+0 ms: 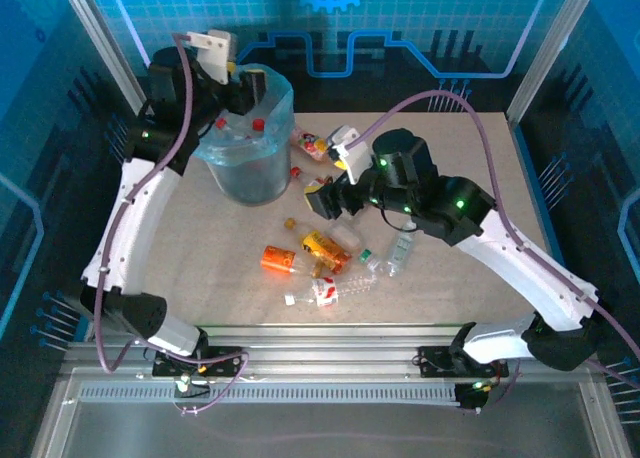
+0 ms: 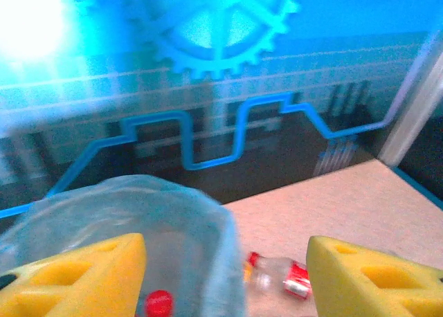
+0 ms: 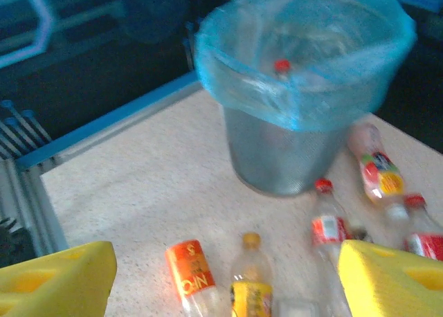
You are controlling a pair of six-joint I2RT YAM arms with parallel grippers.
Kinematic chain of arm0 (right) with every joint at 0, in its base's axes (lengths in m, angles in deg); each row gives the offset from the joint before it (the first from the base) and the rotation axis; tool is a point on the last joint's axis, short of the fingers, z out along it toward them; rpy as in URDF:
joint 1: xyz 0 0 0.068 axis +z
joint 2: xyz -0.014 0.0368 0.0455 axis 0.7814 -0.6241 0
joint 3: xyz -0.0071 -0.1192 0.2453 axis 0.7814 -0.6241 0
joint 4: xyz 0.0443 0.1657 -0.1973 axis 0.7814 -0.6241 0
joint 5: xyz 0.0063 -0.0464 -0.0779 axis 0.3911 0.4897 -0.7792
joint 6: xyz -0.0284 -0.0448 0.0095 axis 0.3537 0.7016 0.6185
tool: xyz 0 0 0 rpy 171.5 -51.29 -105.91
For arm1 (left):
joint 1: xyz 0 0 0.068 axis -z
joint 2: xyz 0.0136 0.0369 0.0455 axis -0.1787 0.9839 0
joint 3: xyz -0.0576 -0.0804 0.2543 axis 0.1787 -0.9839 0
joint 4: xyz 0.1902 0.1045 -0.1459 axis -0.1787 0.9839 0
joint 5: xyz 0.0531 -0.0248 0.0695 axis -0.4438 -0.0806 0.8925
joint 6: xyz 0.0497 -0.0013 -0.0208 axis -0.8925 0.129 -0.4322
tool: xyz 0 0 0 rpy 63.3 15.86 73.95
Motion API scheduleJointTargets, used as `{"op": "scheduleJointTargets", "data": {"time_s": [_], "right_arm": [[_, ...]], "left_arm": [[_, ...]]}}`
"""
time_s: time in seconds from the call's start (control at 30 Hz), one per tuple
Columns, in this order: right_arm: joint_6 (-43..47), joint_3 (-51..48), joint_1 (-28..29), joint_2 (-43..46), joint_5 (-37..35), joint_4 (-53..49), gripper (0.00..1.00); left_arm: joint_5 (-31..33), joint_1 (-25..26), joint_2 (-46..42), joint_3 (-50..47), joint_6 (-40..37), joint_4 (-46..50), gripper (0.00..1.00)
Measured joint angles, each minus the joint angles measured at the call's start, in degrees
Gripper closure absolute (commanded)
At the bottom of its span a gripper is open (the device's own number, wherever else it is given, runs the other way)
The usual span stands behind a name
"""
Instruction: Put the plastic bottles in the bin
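The bin [image 1: 246,163] is grey with a blue bag and stands at the back left; red-capped bottles [image 1: 258,126] lie inside it. My left gripper [image 1: 243,82] hangs open over its rim [image 2: 173,199], with nothing between the yellow fingers [image 2: 76,275]. Below it I see a red cap [image 2: 159,303] in the bin and a red-label bottle [image 2: 280,275] on the table beside it. My right gripper [image 1: 326,196] is open and empty above the loose plastic bottles. Under it lie an orange-label bottle [image 3: 190,275], a yellow-capped bottle [image 3: 250,282] and a red-capped bottle [image 3: 329,223].
More bottles lie mid-table: an orange one [image 1: 278,260], a red-label one [image 1: 325,291] and clear ones [image 1: 400,250]. Others [image 1: 310,143] rest right of the bin. Blue enclosure walls and metal posts [image 1: 100,38] ring the table.
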Motion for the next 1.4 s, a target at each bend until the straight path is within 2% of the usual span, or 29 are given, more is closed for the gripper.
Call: {"op": "scheduleJointTargets", "data": {"time_s": [0.1,0.33,0.53,0.77,1.0,1.4], "right_arm": [[-2.8,-2.6,-5.2,1.6,-0.6,-2.1,0.15],[-6.8,-9.1,-21.8,4.4,1.0,-4.7,0.18],[-6.1,-9.6,-30.6,-0.9,4.9,-5.1,0.27],[-1.1,-4.1,-32.8,-17.6,7.7,-6.6,0.30],[3.0,5.3,-32.8,-33.3,7.1,-9.4,0.30],[6.4,19.2,-32.9,-50.5,4.2,-14.1,0.33]], "left_arm": [[0.5,5.0,-1.0,-1.5,-0.8,0.0,0.36],[1.5,14.7,-0.8,-5.7,-0.6,0.0,0.35],[1.5,19.1,3.9,-6.9,3.7,-0.7,0.33],[0.6,20.5,12.1,-6.9,9.7,-1.4,0.31],[-0.2,20.8,16.0,-6.8,11.1,-1.3,0.29],[-0.8,20.8,19.2,-5.6,11.1,-1.2,0.29]]}}
